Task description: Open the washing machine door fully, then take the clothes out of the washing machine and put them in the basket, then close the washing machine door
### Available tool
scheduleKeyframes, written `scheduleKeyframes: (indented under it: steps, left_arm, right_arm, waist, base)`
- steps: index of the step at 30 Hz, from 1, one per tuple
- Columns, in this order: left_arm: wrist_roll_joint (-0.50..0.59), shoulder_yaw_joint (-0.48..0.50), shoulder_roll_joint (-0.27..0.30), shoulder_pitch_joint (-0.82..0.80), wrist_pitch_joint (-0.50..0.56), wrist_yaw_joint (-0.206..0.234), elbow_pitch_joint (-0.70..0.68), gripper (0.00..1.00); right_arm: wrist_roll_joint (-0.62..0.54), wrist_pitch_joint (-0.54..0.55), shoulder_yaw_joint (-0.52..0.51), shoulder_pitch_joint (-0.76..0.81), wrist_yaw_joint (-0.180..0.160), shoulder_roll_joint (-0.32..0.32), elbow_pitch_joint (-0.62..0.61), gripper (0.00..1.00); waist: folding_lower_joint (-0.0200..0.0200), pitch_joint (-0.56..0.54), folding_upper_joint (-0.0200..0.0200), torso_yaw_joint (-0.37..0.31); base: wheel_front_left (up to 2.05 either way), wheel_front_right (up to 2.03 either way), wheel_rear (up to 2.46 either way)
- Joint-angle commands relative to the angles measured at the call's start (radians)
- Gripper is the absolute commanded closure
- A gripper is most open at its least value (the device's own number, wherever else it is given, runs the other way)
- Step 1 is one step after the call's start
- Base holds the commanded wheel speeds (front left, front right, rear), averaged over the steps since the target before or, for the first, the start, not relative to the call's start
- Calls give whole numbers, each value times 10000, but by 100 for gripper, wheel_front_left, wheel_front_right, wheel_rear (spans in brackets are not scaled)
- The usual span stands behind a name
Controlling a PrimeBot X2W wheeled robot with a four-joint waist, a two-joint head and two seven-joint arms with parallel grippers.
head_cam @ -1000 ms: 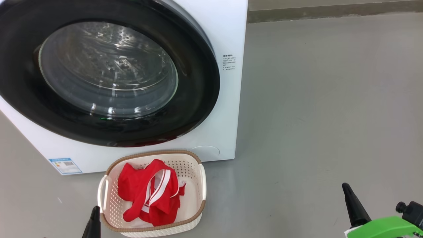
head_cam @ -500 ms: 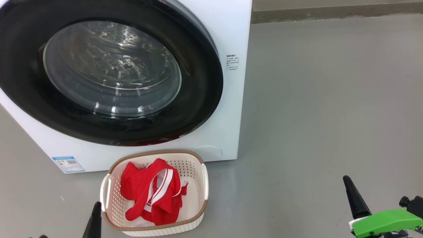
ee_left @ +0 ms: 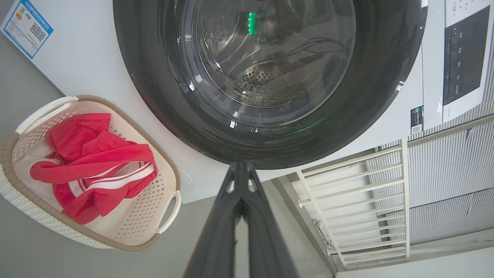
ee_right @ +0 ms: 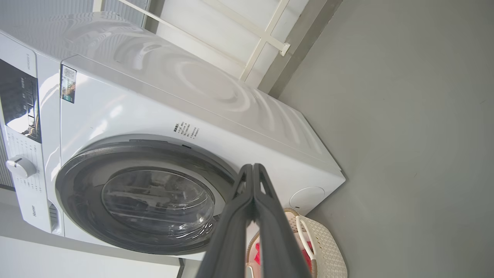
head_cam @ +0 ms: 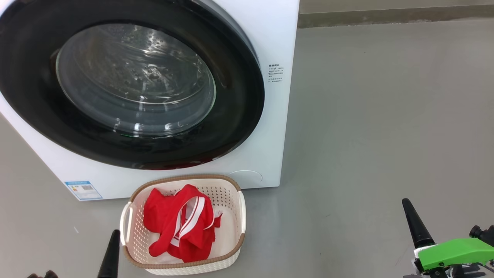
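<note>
Both left tool (head_cam: 114,234) and right tool (head_cam: 406,204) hang clenched and empty, since I see clothes (head_cam: 179,222) in the basket (head_cam: 233,216) and the door (head_cam: 239,116) shut

Top-left of washing machine door (head_cam: 131,85) past head view's edge; blue label (head_cam: 83,190) print illegibly small.

clothes (head_cam: 179,224) in basket (head_cam: 133,247), basket on floor (head_cam: 366,135) before washing machine (head_cam: 278,38)

I saw the red jersey (head_cam: 166,220) lying in the cream basket (head_cam: 184,266) just right of my left gripper (head_cam: 112,253), the washing machine door (head_cam: 241,116) closed beyond both; my right gripper (head_cam: 415,224) sat well apart.
</note>
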Motion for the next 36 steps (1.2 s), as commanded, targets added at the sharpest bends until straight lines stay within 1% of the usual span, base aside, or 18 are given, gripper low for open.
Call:
scheduleKeyframes:
  steps: [1, 36]
  left_arm:
    - [-260, 195, 105, -475, 83, -51, -198, 100]
    - [-3983, 226, 115, -1097, 1057, -70, -73, 100]
  right_arm:
    - [278, 74, 46, -450, -6, -80, -298, 100]
    - [3297, 1091, -467, -983, -9, 189, -488, 100]
  waist:
    - [-1, -2, -1, 10]
    - [-1, -43, -1, 292]
  base:
    - [0, 0, 0]
    - [0, 0, 0]
